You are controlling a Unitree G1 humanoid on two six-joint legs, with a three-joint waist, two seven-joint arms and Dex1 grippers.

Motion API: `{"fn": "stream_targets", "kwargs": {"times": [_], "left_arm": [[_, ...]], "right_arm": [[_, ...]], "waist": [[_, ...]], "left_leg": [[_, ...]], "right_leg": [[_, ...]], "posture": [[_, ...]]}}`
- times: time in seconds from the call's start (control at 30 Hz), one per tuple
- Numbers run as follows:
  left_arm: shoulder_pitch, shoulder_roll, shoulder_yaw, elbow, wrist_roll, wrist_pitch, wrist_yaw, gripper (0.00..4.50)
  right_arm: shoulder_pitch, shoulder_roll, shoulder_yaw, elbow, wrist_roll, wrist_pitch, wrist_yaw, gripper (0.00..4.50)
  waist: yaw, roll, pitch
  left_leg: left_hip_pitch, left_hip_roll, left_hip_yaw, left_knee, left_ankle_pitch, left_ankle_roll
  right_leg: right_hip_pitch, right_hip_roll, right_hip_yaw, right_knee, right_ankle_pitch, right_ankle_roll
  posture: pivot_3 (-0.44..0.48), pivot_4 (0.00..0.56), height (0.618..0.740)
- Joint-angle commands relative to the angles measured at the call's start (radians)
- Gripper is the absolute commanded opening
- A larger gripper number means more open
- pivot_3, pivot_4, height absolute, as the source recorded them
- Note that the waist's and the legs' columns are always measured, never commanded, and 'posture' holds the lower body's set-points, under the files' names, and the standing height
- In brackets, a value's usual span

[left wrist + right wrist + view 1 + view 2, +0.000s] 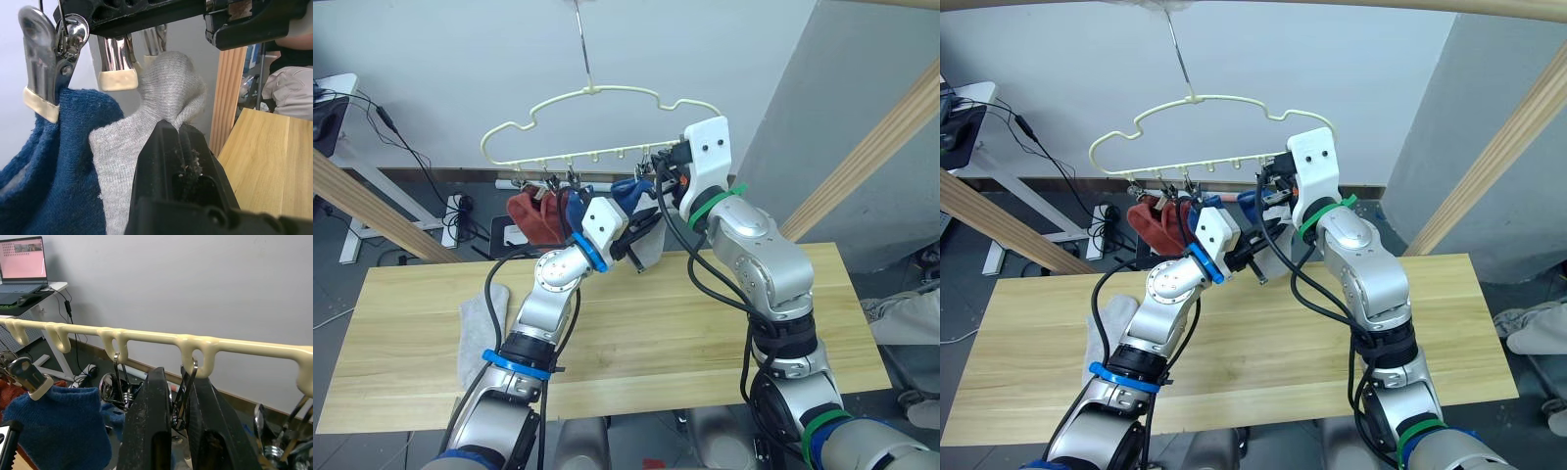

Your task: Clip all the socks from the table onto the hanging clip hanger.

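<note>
1. Gripping a light grey sock (pixel 161 98), the left gripper (pixel 178 129) lifts it to the clip hanger (pixel 597 93)
2. Right gripper (pixel 178 404) squeezes a clip (pixel 186 387), presumably opening it
3. Another grey sock (pixel 475 333) lies near the table's (pixel 705 343) left edge

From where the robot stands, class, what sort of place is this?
Probably a workshop or lab set up for a laundry exercise: a plain wooden table, a clip hanger hung from a pole frame, and a desk with a laptop and loose cables.
</note>
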Motion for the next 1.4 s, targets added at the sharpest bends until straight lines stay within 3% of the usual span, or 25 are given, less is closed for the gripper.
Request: {"fn": "stream_targets", "kwargs": {"times": [0.03, 1.1, 1.4], "left_arm": [[0.014, 0.002, 0.011, -0.022, -0.001, -0.025, 0.008, 0.00], [-0.017, -0.018, 0.022, -0.003, 0.040, -0.052, 0.114, 0.00], [-0.022, -0.033, 0.008, 0.009, 0.058, -0.067, 0.133, 0.00]], "right_arm": [[0.000, 0.001, 0.003, -0.061, 0.000, -0.016, -0.004, 0.09], [0.008, 0.003, 0.007, -0.067, 0.009, 0.009, -0.003, 0.09], [0.004, 0.030, -0.026, -0.075, 0.027, 0.033, -0.019, 3.35]], "waist": [[0.000, 0.000, 0.000], [0.000, 0.000, 0.000], [0.000, 0.000, 0.000]], "left_leg": [[0.000, 0.000, 0.000, 0.000, 0.000, 0.000], [0.000, 0.000, 0.000, 0.000, 0.000, 0.000], [0.000, 0.000, 0.000, 0.000, 0.000, 0.000]], "right_leg": [[0.000, 0.000, 0.000, 0.000, 0.000, 0.000], [0.000, 0.000, 0.000, 0.000, 0.000, 0.000], [0.000, 0.000, 0.000, 0.000, 0.000, 0.000]], "posture": [[-0.078, 0.305, 0.735], [-0.073, 0.306, 0.735], [-0.074, 0.306, 0.735]]}}
